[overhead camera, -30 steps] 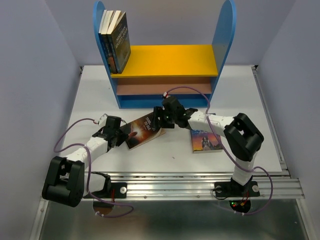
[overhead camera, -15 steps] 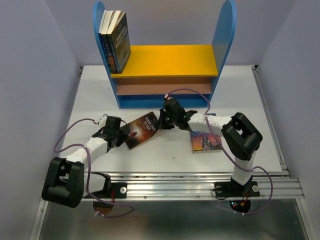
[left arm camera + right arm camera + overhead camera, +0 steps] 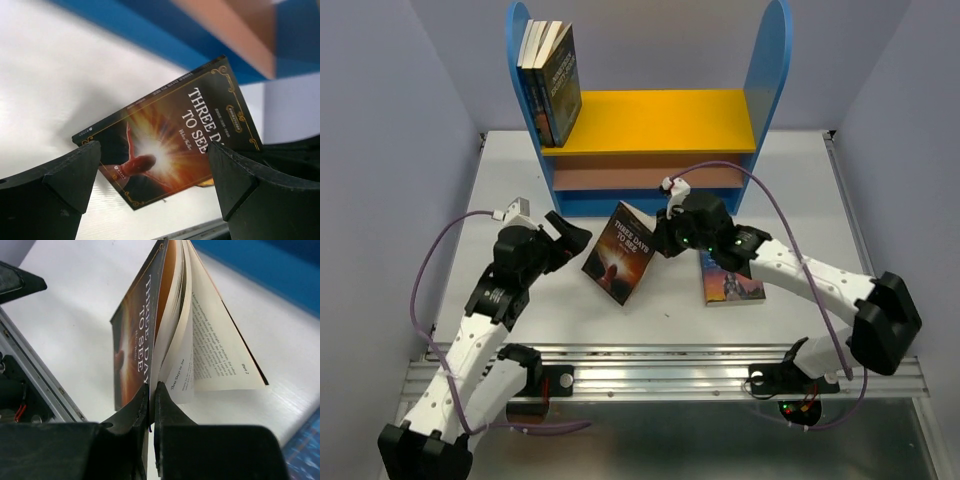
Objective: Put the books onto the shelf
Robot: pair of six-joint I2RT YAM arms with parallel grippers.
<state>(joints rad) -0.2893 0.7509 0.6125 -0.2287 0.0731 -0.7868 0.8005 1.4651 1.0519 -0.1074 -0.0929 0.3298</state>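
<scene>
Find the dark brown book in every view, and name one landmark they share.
Top external: dark brown book at centre, tilted up before the shelf, right gripper shut on its edge.
Left wrist: book at centre, cover facing the camera, framed by the open left gripper.
Right wrist: book upper centre, edge-on, pages fanned.
Shared landmark: the shelf's blue base.

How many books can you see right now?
5. Three shelved books lean at the left of the shelf; another could hide between them. One open book is pinched in the right gripper. One flat book lies on the table nearby.
</scene>
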